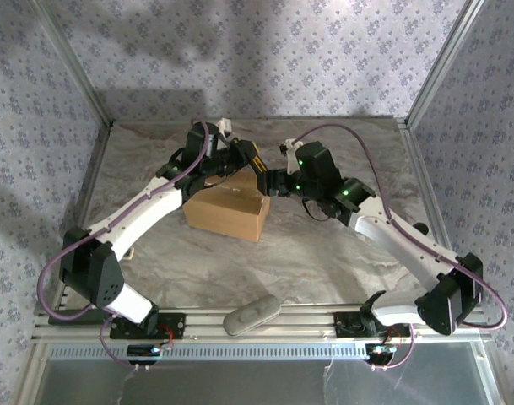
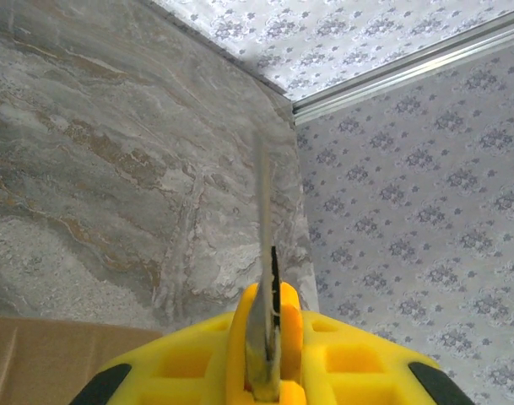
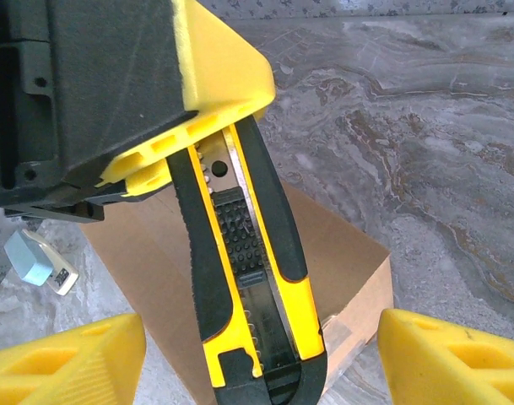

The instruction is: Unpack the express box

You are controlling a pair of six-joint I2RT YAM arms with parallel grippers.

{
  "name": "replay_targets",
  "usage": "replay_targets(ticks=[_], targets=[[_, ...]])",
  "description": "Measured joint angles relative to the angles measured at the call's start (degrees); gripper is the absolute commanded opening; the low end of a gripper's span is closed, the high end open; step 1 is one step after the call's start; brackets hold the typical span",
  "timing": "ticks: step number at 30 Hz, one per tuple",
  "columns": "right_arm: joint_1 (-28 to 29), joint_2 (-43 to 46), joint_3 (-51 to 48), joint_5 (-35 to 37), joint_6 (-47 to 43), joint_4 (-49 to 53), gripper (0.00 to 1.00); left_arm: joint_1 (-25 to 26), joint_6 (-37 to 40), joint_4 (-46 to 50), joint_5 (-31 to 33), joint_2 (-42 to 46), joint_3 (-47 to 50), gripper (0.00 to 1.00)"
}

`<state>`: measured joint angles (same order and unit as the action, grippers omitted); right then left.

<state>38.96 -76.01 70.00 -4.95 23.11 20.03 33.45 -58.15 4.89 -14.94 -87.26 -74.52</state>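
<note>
The express box (image 1: 227, 213) is a closed brown carton in the middle of the table, also under the tools in the right wrist view (image 3: 324, 245), with clear tape (image 3: 339, 326) on its end. My left gripper (image 1: 238, 160) hovers over its far edge, shut on a yellow-and-black utility knife (image 3: 244, 253). The knife's thin blade (image 2: 262, 211) sticks out past the yellow fingers (image 2: 189, 363) towards the back corner of the table. My right gripper (image 3: 261, 342) stands open, one yellow pad on each side of the knife's rear end, touching nothing.
A grey oblong object (image 1: 251, 314) lies at the table's near edge between the arm bases. Patterned walls with metal posts (image 2: 408, 72) close in the marble table (image 1: 324, 253) at the back and sides. Bare tabletop surrounds the box, except for a small light-blue and white object to its left.
</note>
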Motion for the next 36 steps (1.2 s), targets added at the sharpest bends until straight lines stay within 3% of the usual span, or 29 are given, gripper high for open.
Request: replay_targets(ticks=[9, 14, 24, 30, 36], targets=[[0.0, -3.0, 1.1, 1.1, 0.0, -0.4, 0.71, 0.3, -1.5, -0.2, 0.7, 0.6, 0.0, 0.0], [0.1, -3.6, 2.5, 1.1, -0.4, -0.7, 0.6, 0.4, -1.9, -0.3, 1.1, 0.7, 0.0, 0.0], [0.5, -5.3, 3.8, 2.1, -0.5, -1.0, 0.61, 0.9, -2.2, -0.4, 1.3, 0.7, 0.0, 0.0], [0.7, -5.7, 4.3, 2.6, -0.6, -1.0, 0.56, 0.9, -2.4, -0.5, 1.3, 0.7, 0.0, 0.0], [0.8, -5.8, 4.5, 3.0, -0.7, -1.0, 0.62, 1.0, -2.6, -0.5, 1.3, 0.7, 0.0, 0.0]])
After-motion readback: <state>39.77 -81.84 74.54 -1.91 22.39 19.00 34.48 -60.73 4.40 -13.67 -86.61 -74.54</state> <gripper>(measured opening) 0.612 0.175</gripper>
